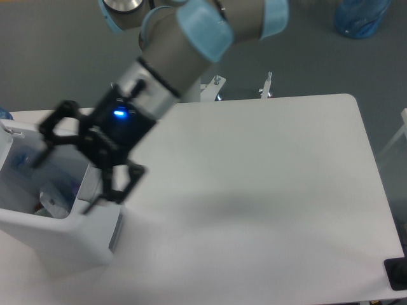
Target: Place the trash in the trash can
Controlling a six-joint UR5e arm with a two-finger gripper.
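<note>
Hovering tool over the bin's near rim, fingers spread and empty.

Clear crumpled plastic trash (54, 200) lies inside the large white boxy plastic trash can (57, 238); the black two-finger tool (67, 175) could clip that rim, tipping the can off the white table (267, 190).

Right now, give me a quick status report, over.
Pincer open, empty, above the trash can's rim. Trash lying inside the can. Table shows nothing in the way.
</note>
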